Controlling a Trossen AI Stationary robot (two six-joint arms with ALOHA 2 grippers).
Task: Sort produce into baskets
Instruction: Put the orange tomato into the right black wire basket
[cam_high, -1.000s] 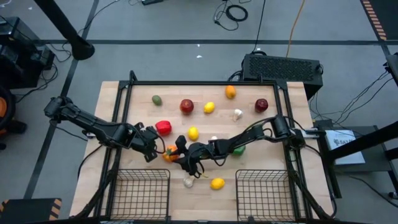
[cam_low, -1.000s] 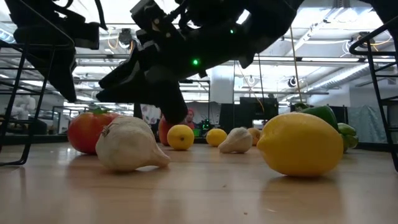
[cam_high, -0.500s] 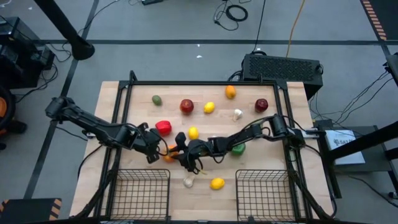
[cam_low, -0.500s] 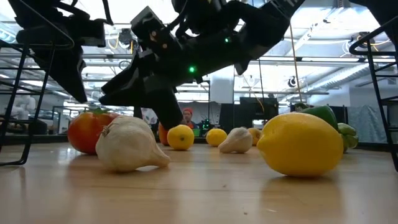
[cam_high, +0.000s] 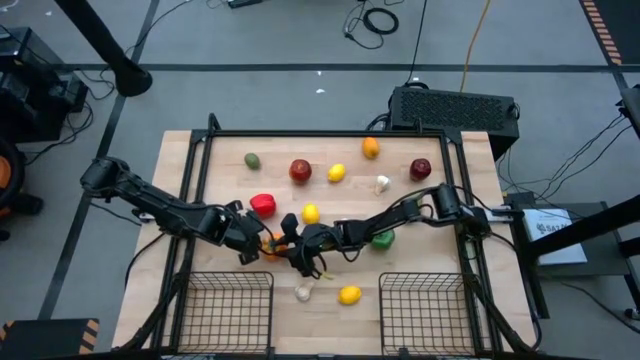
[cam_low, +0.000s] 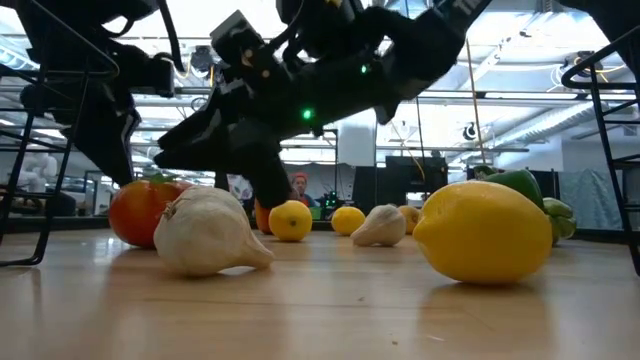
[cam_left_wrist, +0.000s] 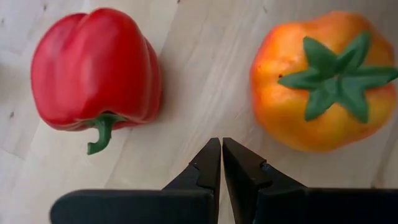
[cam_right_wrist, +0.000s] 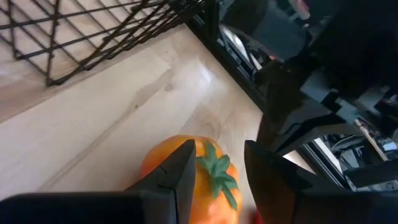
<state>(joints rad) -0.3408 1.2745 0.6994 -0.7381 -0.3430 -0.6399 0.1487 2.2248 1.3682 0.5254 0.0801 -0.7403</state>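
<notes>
The left basket (cam_high: 227, 308) at the table's near edge holds nothing. The left gripper (cam_left_wrist: 221, 151), fingers pressed together, hangs over bare wood between the red pepper (cam_left_wrist: 96, 68) and the orange tomato (cam_left_wrist: 317, 81). The right gripper (cam_right_wrist: 217, 165), fingers spread, hangs near that tomato without gripping it. The right basket (cam_high: 424, 312) holds nothing.

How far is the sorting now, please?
Done: nothing; both baskets look empty. In hand: the right gripper is near the orange tomato, jaws apart, not gripping; the left gripper, jaws shut, points between it and the red pepper. Left: all produce, including lemon and garlic.
</notes>
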